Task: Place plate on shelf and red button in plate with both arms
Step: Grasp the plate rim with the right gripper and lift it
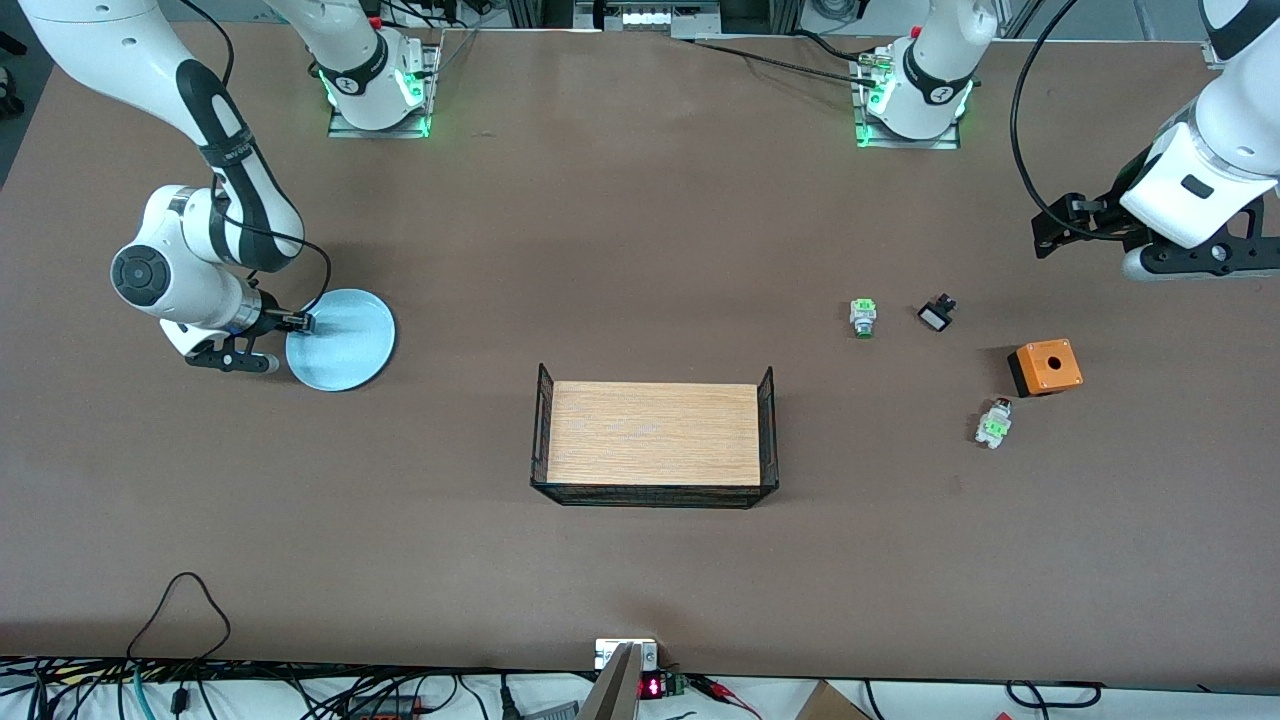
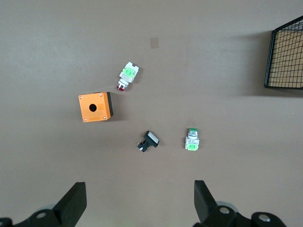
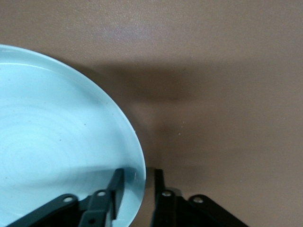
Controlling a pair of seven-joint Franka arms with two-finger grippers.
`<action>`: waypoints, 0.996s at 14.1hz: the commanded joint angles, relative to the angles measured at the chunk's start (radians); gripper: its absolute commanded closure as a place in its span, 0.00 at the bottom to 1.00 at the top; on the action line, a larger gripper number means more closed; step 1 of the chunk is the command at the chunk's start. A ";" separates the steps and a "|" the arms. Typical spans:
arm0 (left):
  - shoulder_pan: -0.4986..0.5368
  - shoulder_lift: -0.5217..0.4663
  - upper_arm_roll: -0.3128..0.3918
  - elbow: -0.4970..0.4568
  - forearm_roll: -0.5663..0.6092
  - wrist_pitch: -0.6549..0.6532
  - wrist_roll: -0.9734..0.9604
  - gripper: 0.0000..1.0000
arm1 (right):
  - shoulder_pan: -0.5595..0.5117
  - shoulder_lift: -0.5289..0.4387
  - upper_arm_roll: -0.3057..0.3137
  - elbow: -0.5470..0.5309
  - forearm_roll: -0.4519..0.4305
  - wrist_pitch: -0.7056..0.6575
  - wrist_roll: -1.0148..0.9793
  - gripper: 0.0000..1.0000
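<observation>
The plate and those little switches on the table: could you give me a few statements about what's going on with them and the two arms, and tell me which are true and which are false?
1. The right gripper has its fingers on either side of the rim of the plate. True.
2. The left gripper is clamped on the red button. False: it hangs open above the table, and the red button lies untouched beside the orange box.
3. The plate lies in the wire tray. False: it lies on the table toward the right arm's end, apart from the tray.
4. The red button is nearer to the front camera than the green-capped switch. True.
5. A small black part lies beside the green-capped switch. True.
</observation>
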 commanded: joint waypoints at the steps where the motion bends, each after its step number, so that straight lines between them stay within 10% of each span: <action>1: -0.003 0.011 0.006 0.030 -0.016 -0.027 0.024 0.00 | 0.001 -0.002 0.008 0.002 -0.005 -0.006 0.001 1.00; 14: 0.007 0.011 0.006 0.029 -0.016 -0.027 0.025 0.00 | 0.007 -0.181 0.068 0.324 0.269 -0.538 0.092 1.00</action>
